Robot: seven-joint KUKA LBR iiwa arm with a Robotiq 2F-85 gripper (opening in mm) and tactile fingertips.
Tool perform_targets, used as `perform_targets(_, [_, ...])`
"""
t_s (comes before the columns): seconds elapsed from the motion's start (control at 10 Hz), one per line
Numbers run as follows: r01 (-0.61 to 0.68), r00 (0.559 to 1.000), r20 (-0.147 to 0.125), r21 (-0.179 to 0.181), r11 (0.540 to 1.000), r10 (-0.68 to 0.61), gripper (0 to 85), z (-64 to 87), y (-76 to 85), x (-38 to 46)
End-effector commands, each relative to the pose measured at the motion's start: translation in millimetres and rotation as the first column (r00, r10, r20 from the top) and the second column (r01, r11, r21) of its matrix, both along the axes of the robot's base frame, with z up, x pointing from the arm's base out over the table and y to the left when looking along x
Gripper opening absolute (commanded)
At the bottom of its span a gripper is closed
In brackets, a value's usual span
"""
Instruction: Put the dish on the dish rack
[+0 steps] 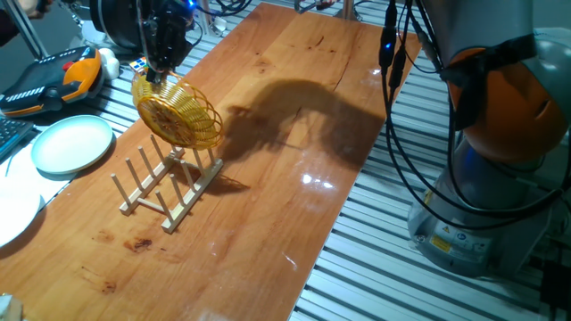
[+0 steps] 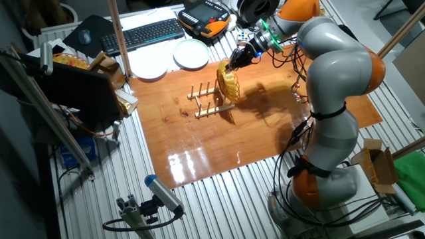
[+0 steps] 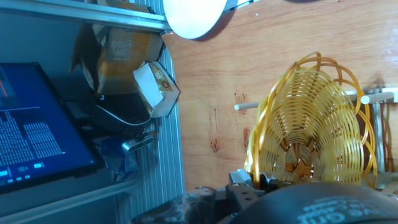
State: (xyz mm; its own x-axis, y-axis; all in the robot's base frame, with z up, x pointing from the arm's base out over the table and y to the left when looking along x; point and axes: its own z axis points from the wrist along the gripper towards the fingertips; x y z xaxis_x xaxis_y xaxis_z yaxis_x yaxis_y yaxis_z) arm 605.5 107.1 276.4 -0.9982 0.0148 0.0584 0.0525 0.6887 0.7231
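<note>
The amber-yellow dish (image 1: 178, 114) stands on edge and tilted, held by its upper rim. My gripper (image 1: 161, 69) is shut on that rim. The dish's lower rim hangs at the far end of the light wooden dish rack (image 1: 169, 189), right by the end pegs; I cannot tell whether it touches them. In the other fixed view the dish (image 2: 229, 83) sits below the gripper (image 2: 238, 58) and over the right end of the rack (image 2: 207, 101). The hand view shows the ribbed dish (image 3: 311, 124) filling the right side, rack pegs (image 3: 379, 96) behind it, and the gripper (image 3: 261, 183) at the bottom edge.
A pale white-green plate (image 1: 73, 144) lies left of the rack, with a larger white plate (image 1: 13, 209) at the table's left edge. An orange-black pendant (image 1: 53, 78) and a keyboard (image 2: 143, 33) lie beyond them. A monitor (image 3: 31, 124) and boxes stand off the table.
</note>
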Motion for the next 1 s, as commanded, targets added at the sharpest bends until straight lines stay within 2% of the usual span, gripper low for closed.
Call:
perform_targets(0.0, [-0.001, 1.000, -0.001, 0.002, 1.000, 0.001, 0.7, -1.0, -0.9, -0.6])
perform_targets(0.8, [0.001, 1.000, -0.014, 0.009, 1.000, 0.000, 1.0, -0.7, -0.2, 0.0])
perform_targets(0.9, [0.002, 1.000, -0.015, 0.009, 1.000, -0.001, 5.7, -0.5, 0.0, 0.1])
